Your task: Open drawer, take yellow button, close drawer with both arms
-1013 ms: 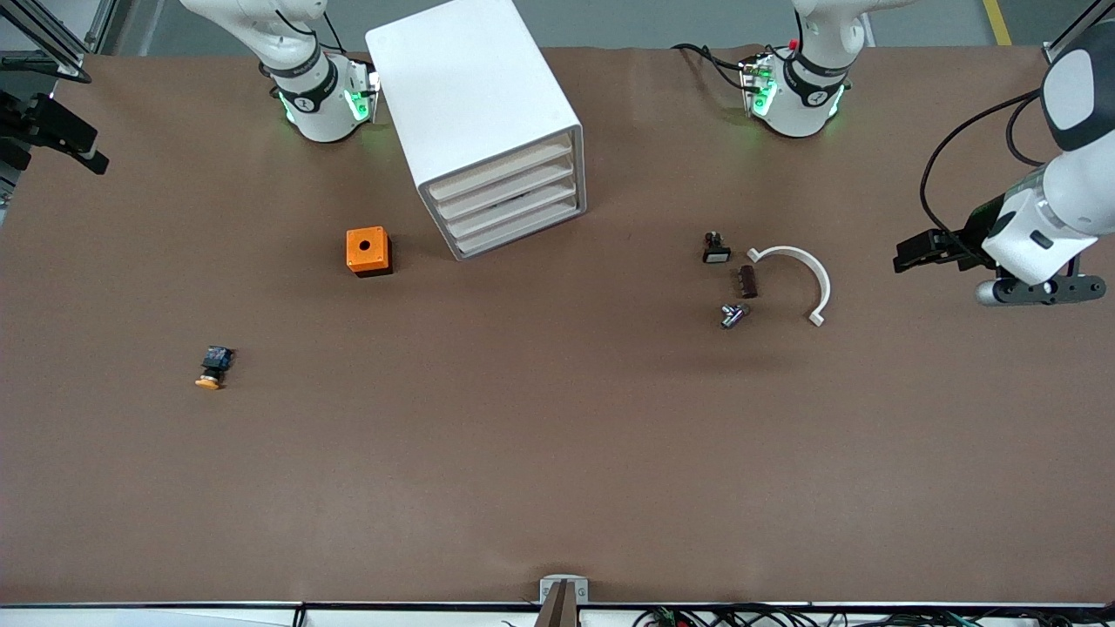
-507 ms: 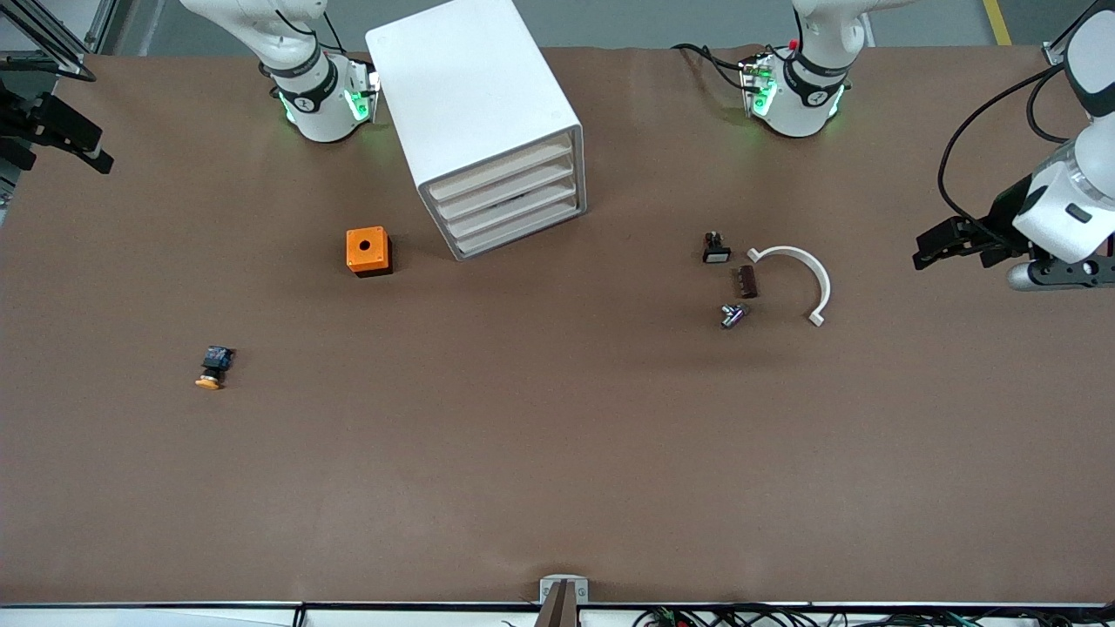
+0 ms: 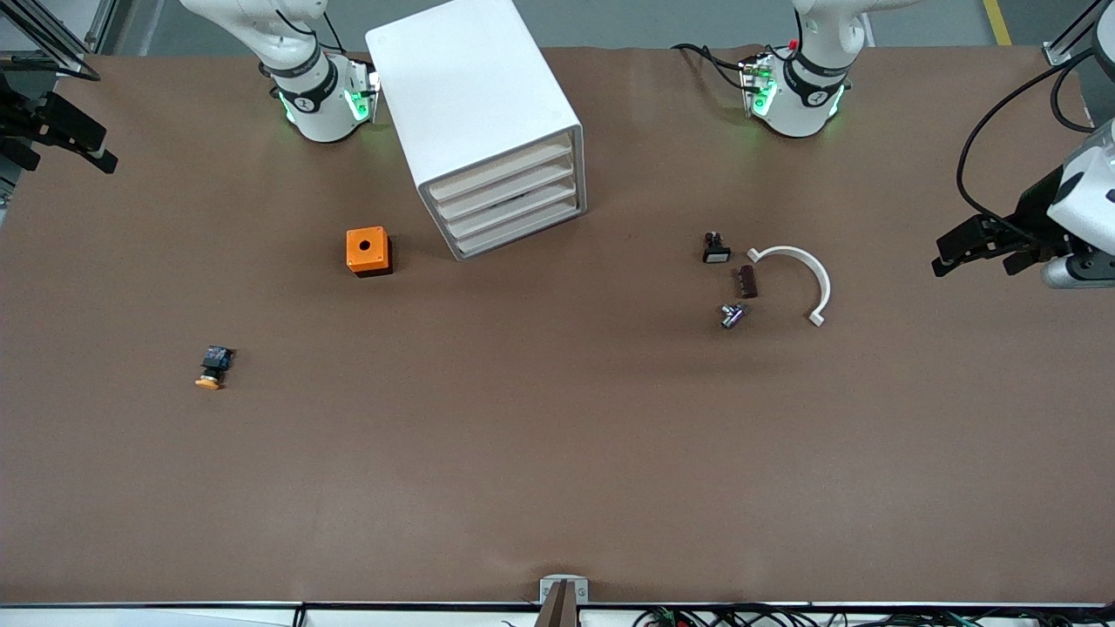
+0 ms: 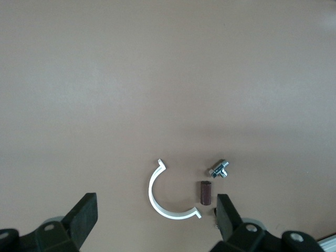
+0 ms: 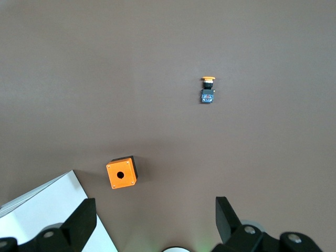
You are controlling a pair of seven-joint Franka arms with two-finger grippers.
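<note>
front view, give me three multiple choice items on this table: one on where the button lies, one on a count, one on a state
1. Where is the button?
A. in a drawer
B. on the table, nearer the front camera than the orange box
C. in an end effector

2. How many drawers does the cabinet have?
A. two
B. four
C. six

3. How are the drawers?
A. all shut
B. one pulled out
C. all removed

Key: 1 B, it lies on the bare table. 2 B, four beige fronts stacked. 3 A, all fronts sit flush.

The left end effector and right end effector are open, near the table's ends.

A robotics lab: brown-covered table (image 3: 557, 453), aluminium frame (image 3: 52, 35), bundled cables (image 3: 784, 616)
</note>
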